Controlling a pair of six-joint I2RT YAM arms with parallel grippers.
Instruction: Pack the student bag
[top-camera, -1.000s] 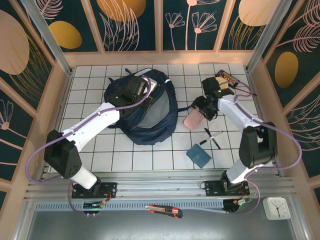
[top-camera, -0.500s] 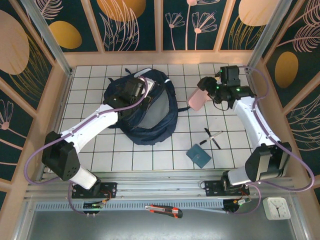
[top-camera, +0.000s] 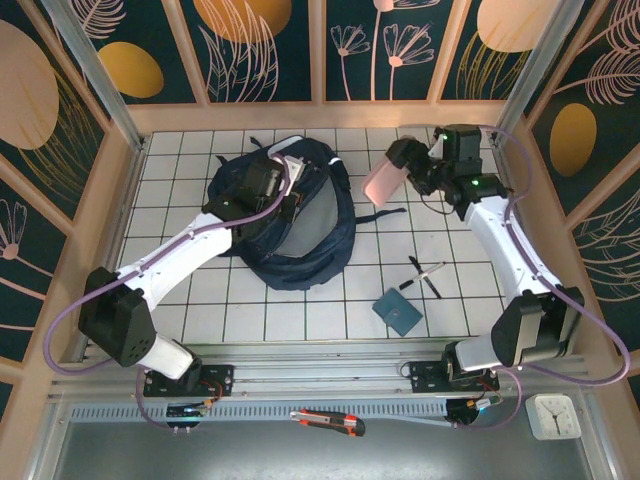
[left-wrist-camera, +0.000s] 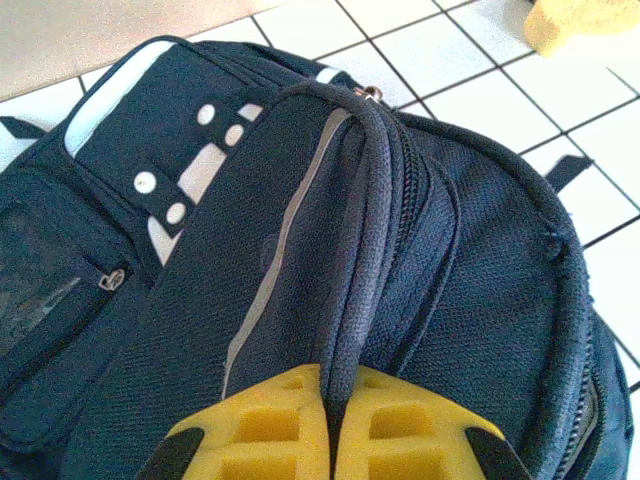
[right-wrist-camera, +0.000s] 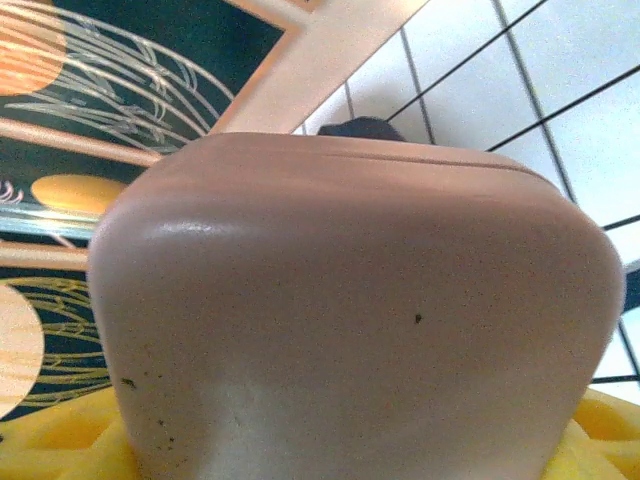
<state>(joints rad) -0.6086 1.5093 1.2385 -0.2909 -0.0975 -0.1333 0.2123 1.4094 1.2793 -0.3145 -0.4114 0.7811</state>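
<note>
The navy student bag (top-camera: 300, 225) lies at the back left of the tiled table, its mouth gaping. My left gripper (top-camera: 268, 180) is shut on a fold of the bag's upper edge (left-wrist-camera: 365, 200), pinched between the yellow fingers (left-wrist-camera: 265, 430). My right gripper (top-camera: 415, 168) holds a pink case (top-camera: 382, 180) in the air to the right of the bag, above the table. In the right wrist view the pink case (right-wrist-camera: 350, 320) sits between the yellow pads (right-wrist-camera: 60, 450) and hides most of them.
Two pens (top-camera: 425, 275) and a teal wallet (top-camera: 398, 311) lie on the tiles at the front right. A dark strap (top-camera: 380, 213) trails from the bag. A box cutter (top-camera: 328, 421) and a small clock (top-camera: 553, 416) rest on the near ledge. Wooden walls enclose the table.
My right arm has lifted the pink case off the tiles and carried it up and left toward the bag. The left gripper has stayed on the bag's edge.
</note>
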